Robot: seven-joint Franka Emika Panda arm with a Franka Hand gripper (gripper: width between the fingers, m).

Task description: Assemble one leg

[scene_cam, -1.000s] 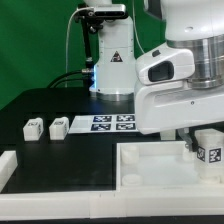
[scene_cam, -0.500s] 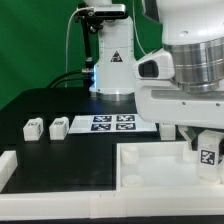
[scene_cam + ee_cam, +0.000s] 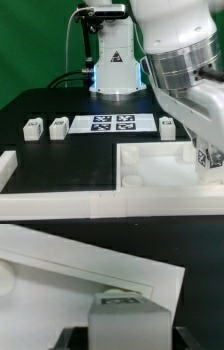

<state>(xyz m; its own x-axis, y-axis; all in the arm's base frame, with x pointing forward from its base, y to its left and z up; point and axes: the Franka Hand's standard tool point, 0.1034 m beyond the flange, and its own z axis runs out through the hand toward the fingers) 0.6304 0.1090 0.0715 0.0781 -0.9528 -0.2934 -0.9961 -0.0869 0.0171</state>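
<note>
My gripper [image 3: 205, 148] is shut on a white leg [image 3: 211, 158] whose black-and-white tag faces the camera. It holds the leg at the near right corner of the white tabletop [image 3: 150, 172], at its rim. In the wrist view the leg [image 3: 128, 319] fills the space between the dark fingers [image 3: 72, 337], its tagged end close to the tabletop's inner corner [image 3: 150, 285]. Whether the leg touches the tabletop is hidden. Three more legs lie on the black table: two at the exterior view's left [image 3: 31, 127] [image 3: 58, 127] and one behind the arm [image 3: 167, 124].
The marker board [image 3: 113, 123] lies behind the tabletop in the middle. A white L-shaped bracket [image 3: 8, 165] sits at the exterior view's left front. A camera stand [image 3: 110, 60] rises at the back. The arm's bulk covers the right side.
The arm has rotated and tilted, swinging its upper part to the exterior view's left. The held leg stays by the tabletop's right corner, slightly lower. The leg behind the arm is now uncovered.
</note>
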